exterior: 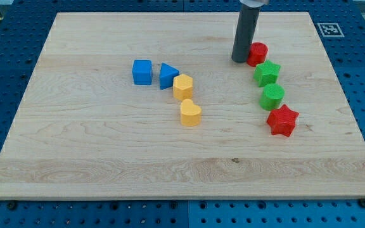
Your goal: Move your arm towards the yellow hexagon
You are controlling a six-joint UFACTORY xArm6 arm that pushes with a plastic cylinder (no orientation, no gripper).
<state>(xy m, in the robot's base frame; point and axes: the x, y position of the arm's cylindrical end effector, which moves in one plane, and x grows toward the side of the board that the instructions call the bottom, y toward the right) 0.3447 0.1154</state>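
Pale wood, bare and clean, fills the near half of the board (106, 171); nothing sits at the view's bottom. Going up from there, the first blocks met are the red star (282, 120) on the right and the yellow heart-shaped block (191, 113) near the middle.

Just above that heart, close but not quite touching as far as I can tell, is the yellow hexagon (183, 87), a little left of the board's centre. Pressed to its upper left is the blue triangle (168, 76), and beyond that the blue cube (142, 72). On the right side a column climbs from the red star: a green cylinder (272, 97), a green star (267, 73), then a red cylinder (257, 54).

Farthest up, my tip (240, 61) stands just left of the red cylinder, touching it or nearly so. There is no pincer on this arm, only the plain dark rod, so nothing opens, closes or holds.

The move turns on one thing: the hexagon lies to the view's left and somewhat down from the tip, well apart. The wood between them looks open, so I judge a straight diagonal slide would meet no block. The blue triangle sits on the hexagon's far side and should matter only if the tip overshoots.
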